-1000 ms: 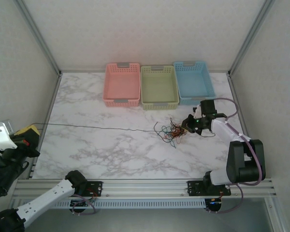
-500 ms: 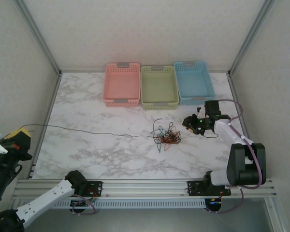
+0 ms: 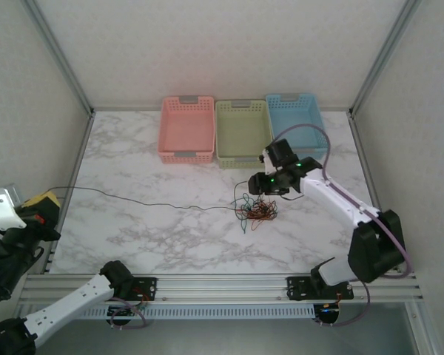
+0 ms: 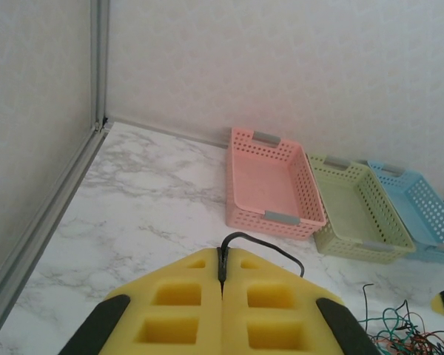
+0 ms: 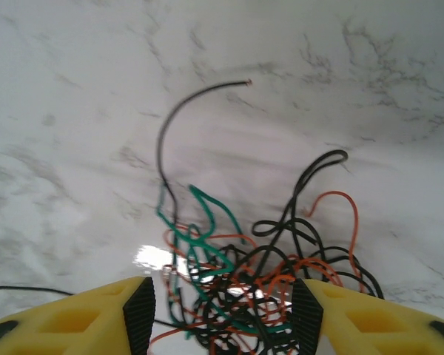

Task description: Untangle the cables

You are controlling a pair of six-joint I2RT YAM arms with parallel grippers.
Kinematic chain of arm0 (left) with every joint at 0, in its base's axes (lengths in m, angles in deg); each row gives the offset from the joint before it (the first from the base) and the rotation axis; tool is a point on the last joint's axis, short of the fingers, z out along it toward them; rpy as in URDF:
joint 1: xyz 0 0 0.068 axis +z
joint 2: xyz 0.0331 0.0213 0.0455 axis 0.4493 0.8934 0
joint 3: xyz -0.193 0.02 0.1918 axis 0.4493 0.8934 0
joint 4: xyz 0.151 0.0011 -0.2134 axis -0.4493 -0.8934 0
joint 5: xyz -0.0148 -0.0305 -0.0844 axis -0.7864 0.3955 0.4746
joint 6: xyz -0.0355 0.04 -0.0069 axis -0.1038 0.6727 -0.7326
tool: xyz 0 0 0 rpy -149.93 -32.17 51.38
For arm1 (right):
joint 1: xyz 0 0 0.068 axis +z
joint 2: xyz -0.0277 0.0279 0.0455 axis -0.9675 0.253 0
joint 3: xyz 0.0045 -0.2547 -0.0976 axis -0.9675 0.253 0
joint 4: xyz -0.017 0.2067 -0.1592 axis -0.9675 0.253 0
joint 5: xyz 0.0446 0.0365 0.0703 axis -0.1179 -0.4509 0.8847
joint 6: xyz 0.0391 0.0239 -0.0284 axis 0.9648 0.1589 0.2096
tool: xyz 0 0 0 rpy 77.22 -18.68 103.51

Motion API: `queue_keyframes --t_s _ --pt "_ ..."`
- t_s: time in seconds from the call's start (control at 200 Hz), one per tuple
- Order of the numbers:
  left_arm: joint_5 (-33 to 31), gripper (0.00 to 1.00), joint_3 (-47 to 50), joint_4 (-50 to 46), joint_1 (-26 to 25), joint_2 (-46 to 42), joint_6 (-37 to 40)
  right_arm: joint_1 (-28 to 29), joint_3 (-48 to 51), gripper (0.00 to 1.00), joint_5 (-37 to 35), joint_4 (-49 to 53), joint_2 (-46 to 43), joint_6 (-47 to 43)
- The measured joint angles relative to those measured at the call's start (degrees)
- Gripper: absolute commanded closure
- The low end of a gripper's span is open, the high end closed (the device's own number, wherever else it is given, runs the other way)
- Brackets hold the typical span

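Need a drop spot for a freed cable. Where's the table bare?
Bare: far-left marble between pink basket and the stretched black cable; near strip between that cable and the front rail. Crowded: the tangle under the right gripper, before the green basket.

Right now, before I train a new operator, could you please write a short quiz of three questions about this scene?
1. True or false: the left gripper is shut on a black cable.
2. Which basket stands in the middle of the row? A pink, B green, C blue.
3. Fill in: the right gripper, facing the tangle of cables, is ____ (open or shut).

Key: 1 true; 2 B, the green basket; 3 open.
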Motion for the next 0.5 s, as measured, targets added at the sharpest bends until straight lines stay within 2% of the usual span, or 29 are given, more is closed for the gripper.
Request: queue_keyframes --t_s 0.15,0.285,0.501 --pt "0.46 1.00 0.02 0.61 0.00 0.66 0.09 1.53 -0.46 0.49 -4.63 2.71 7.08 -1.46" --pt "0.46 1.00 0.00 0.63 0.00 0.68 0.20 2.91 -0.83 0.51 -5.64 3.21 10.86 -2.36" --pt "0.42 1.00 0.00 0.59 0.00 0.68 0.20 5.03 -3.28 0.65 -8.11 3.50 18.45 -3.67"
